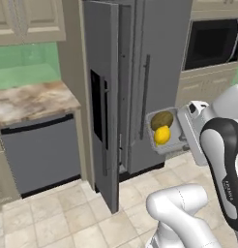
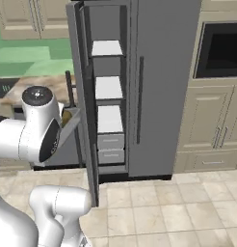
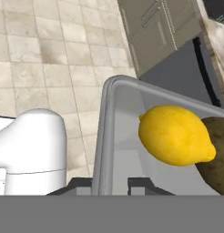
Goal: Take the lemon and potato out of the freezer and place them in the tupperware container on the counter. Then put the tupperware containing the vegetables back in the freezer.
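The claw is pinching the wall of the small grey see-through tupperware container. The bright yellow lemon and the brown potato sit inside it, touching, near the open tall grey freezer.

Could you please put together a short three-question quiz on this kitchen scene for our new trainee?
1. True or false: the lemon and potato lie in the container.
2. Is the freezer door open or closed?
3. What is the gripper shut on: A container rim, B door handle, C lemon?

Key: 1 true; 2 open; 3 A.
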You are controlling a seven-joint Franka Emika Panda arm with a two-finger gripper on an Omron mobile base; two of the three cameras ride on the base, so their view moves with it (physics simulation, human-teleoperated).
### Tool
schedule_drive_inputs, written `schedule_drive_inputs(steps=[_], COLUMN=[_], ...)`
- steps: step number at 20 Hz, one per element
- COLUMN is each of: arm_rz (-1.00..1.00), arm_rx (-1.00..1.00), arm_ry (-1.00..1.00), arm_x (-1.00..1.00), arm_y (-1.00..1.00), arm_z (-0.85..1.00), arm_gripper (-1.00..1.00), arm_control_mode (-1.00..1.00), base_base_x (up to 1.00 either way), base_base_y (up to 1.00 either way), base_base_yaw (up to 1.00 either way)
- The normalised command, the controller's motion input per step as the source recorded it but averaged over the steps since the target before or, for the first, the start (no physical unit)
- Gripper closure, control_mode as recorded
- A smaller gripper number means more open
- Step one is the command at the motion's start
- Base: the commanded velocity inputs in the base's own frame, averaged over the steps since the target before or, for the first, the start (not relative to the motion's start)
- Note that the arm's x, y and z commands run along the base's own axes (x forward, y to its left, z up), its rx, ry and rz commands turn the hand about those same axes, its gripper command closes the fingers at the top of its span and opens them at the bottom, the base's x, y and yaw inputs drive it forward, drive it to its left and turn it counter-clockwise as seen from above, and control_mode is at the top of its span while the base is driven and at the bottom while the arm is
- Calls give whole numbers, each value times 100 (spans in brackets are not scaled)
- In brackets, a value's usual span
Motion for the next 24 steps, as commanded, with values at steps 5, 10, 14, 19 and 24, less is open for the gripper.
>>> schedule_drive_inputs(steps=[5,10,14,19,24], arm_rz=[0,0,0,0,0], arm_rx=[0,0,0,0,0], arm_ry=[0,0,0,0,0], arm_x=[0,0,0,0,0], arm_y=[0,0,0,0,0], arm_z=[0,0,0,0,0], arm_gripper=[100,100,100,100,100], arm_control_mode=[100,100,100,100,100], base_base_x=[-51,-2,45,85,100], base_base_y=[-1,-1,0,0,-16], base_base_yaw=[-55,-36,-3,31,41])
